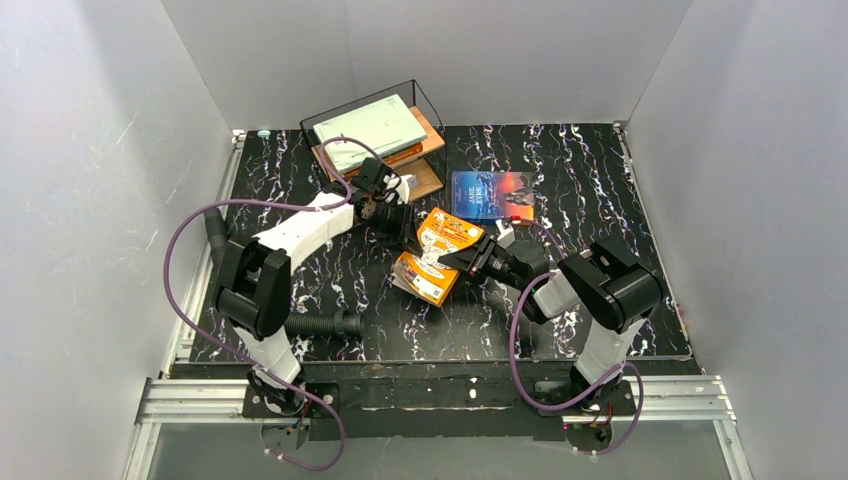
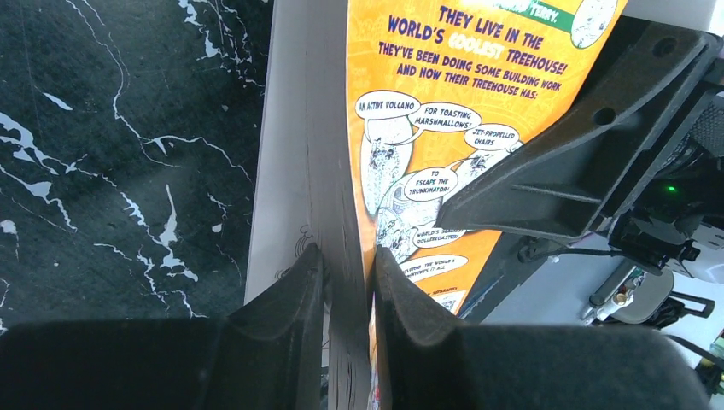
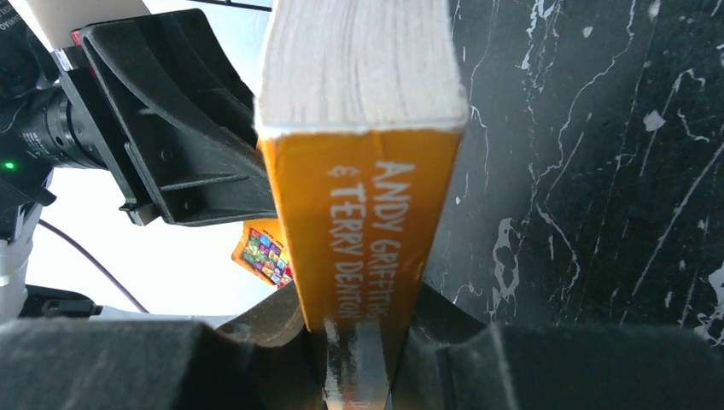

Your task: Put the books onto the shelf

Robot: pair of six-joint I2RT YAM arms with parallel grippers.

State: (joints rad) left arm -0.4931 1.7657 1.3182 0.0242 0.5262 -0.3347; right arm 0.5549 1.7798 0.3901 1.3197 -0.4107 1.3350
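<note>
The orange cartoon book (image 1: 440,255) is lifted off the black marbled table near the middle, and both grippers hold it. My left gripper (image 1: 410,236) is shut on one edge. In the left wrist view its jaws (image 2: 350,286) pinch the page block and cover of the orange book (image 2: 444,111). My right gripper (image 1: 457,262) holds the opposite side. Its jaws (image 3: 359,333) press both sides of the orange spine (image 3: 367,196). A blue sunset book (image 1: 492,194) lies flat behind. The shelf (image 1: 432,130) stands at the back with a pale grey-green book (image 1: 370,130) lying flat on top.
More books lie under the pale one on the shelf's boards. Grey walls enclose the table on three sides. The purple cable (image 1: 180,260) of the left arm loops over the left part of the table. The left arm's forearm (image 1: 300,230) lies just in front of the shelf.
</note>
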